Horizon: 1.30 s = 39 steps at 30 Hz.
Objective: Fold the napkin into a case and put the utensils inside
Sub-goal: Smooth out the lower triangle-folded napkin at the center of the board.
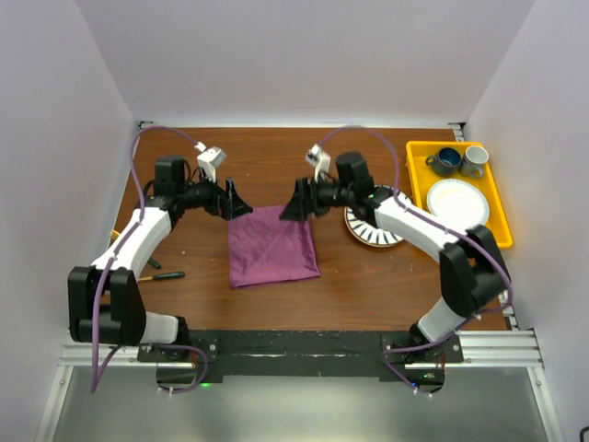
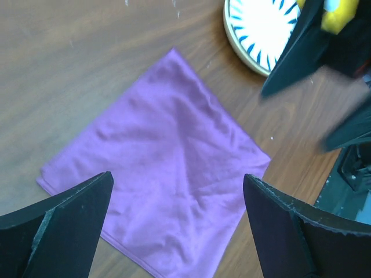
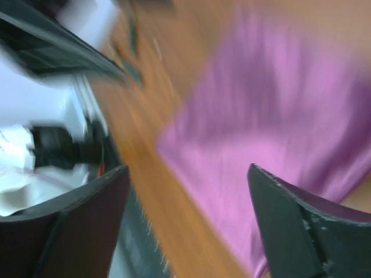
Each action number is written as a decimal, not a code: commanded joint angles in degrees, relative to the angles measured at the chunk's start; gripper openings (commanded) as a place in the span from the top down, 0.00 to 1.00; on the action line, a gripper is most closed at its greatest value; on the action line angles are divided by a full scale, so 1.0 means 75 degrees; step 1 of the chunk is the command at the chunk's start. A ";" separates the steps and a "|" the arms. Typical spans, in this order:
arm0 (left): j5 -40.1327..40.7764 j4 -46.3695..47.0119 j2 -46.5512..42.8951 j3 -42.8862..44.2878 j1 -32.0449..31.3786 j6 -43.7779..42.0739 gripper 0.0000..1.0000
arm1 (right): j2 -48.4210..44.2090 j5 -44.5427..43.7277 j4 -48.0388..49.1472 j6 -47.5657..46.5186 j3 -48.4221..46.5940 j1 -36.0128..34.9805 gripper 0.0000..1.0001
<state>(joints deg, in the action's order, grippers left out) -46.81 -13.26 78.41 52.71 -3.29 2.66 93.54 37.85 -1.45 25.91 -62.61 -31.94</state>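
The plum-purple napkin point(image 1: 272, 247) lies flat on the table as a rough square; it also shows in the left wrist view point(image 2: 168, 168) and, blurred, in the right wrist view point(image 3: 272, 121). My left gripper point(image 1: 236, 204) is open and empty, well above the napkin's far left corner; its jaws point(image 2: 177, 176) stand wide apart. My right gripper point(image 1: 296, 204) is open and empty over the far right corner point(image 3: 188, 168). Thin utensils point(image 1: 164, 274) lie on the table left of the napkin, beside my left arm. No folded case shows.
A striped plate point(image 1: 373, 235) sits right of the napkin, partly under my right arm, and shows in the left wrist view point(image 2: 258, 29). A yellow tray point(image 1: 419, 170) at the back right holds two cups point(image 1: 460, 161) and a white plate point(image 1: 457, 203).
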 commanded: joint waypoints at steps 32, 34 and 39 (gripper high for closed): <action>-0.0274 0.6350 0.2892 -0.1532 -0.0382 0.5671 0.00 | 0.4262 0.2371 0.2678 0.2685 -0.2445 0.0649 0.02; -0.0275 0.6187 0.3161 -0.1485 -0.0335 0.5553 0.00 | 0.4380 0.2500 0.2783 0.2697 -0.2340 0.0790 0.02; -0.0216 0.5823 0.3642 -0.1497 -0.0007 0.5330 0.00 | 0.4790 0.2758 0.2795 0.2592 -0.2024 0.0908 0.02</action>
<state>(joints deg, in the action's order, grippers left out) -47.66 30.57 103.88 39.75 -5.34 44.84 127.81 54.87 16.88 44.69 -79.68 -25.65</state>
